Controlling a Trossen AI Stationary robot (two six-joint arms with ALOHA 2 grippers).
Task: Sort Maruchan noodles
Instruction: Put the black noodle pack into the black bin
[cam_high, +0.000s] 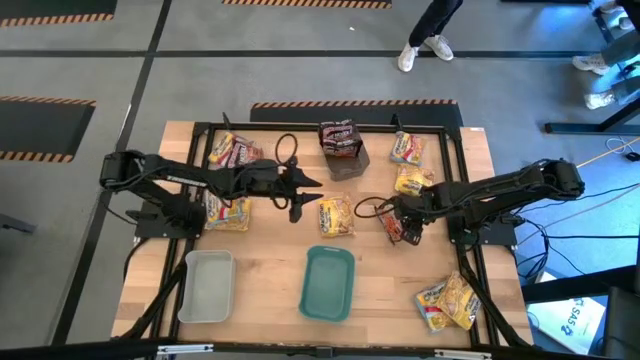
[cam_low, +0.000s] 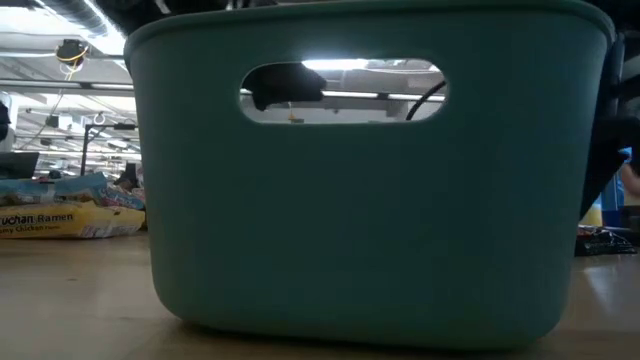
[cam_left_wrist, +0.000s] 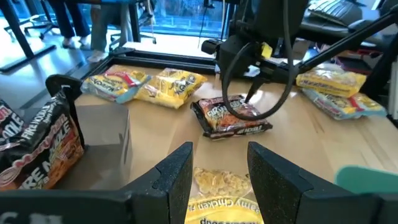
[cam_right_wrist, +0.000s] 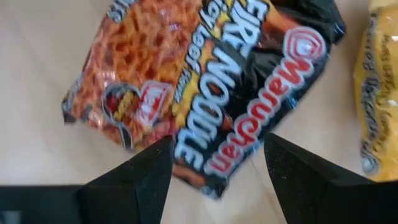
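Note:
Maruchan noodle packets lie scattered on the wooden table. A dark maroon and orange packet (cam_right_wrist: 211, 81) lies flat right of the table's middle (cam_high: 392, 222). My right gripper (cam_right_wrist: 214, 180) hangs open just above it, pointing down, with a finger to either side of the packet's end. My left gripper (cam_left_wrist: 217, 171) is open near the table's middle (cam_high: 305, 190), almost level, with nothing between its fingers. A yellow packet (cam_left_wrist: 221, 193) lies on the table below and ahead of it (cam_high: 335, 215).
A grey tray (cam_high: 348, 162) at the back holds dark packets (cam_high: 340, 138). Yellow packets lie at the back left (cam_high: 230, 150), left (cam_high: 226, 211), back right (cam_high: 405, 148), right (cam_high: 412, 182) and front right (cam_high: 447, 300). Teal tray (cam_high: 328, 283) and translucent white tray (cam_high: 208, 285) stand near the front.

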